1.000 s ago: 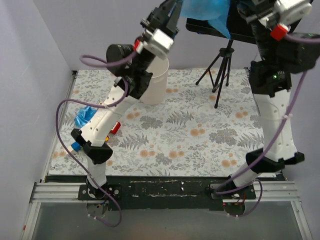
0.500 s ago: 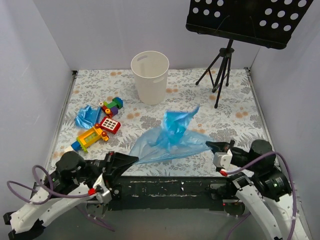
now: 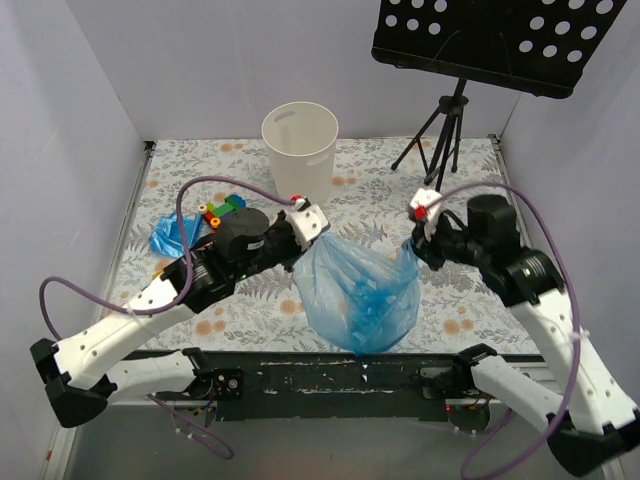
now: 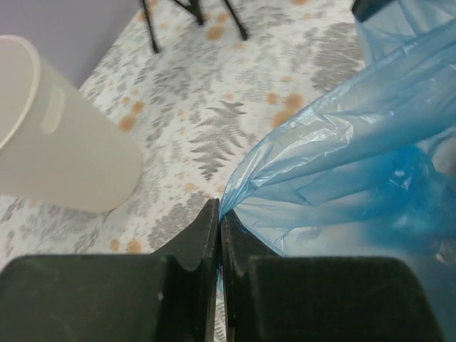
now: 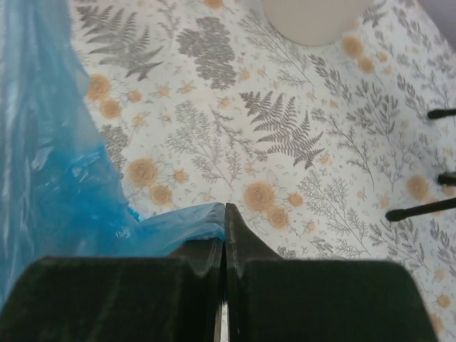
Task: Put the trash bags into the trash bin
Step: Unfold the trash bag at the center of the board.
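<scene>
A blue translucent trash bag (image 3: 360, 295) hangs spread between both grippers above the floral table. My left gripper (image 3: 306, 240) is shut on its left top corner; the film (image 4: 335, 164) runs from the closed fingertips. My right gripper (image 3: 412, 247) is shut on its right top corner, and the film (image 5: 64, 178) drapes left from the closed fingertips. The cream-white trash bin (image 3: 300, 152) stands upright at the back, behind the left gripper, and shows in the left wrist view (image 4: 50, 149) and at the top of the right wrist view (image 5: 313, 18). A second blue bag (image 3: 172, 233) lies crumpled at the left.
A black perforated music stand (image 3: 490, 40) on a tripod (image 3: 440, 140) stands at the back right. Coloured toy blocks (image 3: 225, 208) lie behind the left arm. Grey walls close in the table on three sides.
Both arms have come down from high up to mid-table. The bag, billowing half a second ago, now hangs between the two grippers.
</scene>
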### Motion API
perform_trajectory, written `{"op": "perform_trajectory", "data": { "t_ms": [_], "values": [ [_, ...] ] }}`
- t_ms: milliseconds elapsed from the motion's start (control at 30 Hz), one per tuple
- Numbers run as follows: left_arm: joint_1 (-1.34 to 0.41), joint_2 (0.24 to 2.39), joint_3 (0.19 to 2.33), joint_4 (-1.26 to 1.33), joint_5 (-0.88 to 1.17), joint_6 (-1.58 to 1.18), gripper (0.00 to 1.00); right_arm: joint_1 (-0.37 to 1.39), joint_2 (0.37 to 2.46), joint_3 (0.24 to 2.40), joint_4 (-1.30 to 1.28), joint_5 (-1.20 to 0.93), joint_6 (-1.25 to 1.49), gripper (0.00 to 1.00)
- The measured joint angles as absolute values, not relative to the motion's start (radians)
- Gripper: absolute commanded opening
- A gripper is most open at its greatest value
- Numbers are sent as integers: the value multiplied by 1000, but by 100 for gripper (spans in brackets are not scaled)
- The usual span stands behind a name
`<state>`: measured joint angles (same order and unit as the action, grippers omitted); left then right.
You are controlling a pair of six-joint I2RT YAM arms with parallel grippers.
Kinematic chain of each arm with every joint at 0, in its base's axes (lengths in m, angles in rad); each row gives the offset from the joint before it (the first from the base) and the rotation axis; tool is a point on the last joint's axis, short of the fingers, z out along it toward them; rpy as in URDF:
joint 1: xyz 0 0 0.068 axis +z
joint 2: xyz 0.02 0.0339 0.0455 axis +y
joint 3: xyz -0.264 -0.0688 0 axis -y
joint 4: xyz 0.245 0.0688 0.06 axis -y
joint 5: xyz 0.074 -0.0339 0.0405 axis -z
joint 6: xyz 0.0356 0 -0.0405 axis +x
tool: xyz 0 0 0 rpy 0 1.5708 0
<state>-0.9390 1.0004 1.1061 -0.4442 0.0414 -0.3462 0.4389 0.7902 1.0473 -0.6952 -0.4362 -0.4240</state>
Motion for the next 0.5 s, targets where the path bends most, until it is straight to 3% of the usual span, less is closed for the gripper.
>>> {"op": "perform_trajectory", "data": {
  "t_ms": [133,333,433,500],
  "values": [
    [-824,1165,1260,-417,-81,-389,0,434,1102,1295,-712,-318,-387,1],
    [-610,1685,2148,-221,-217,-407,0,421,1646,2251,-513,-222,-405,1],
    [-633,1841,2500,-23,-169,-327,0,422,1625,2317,-151,-217,-460,1],
    [-701,1772,2407,173,-118,-220,0,432,1492,2181,77,-246,-511,1]
  ]
}}
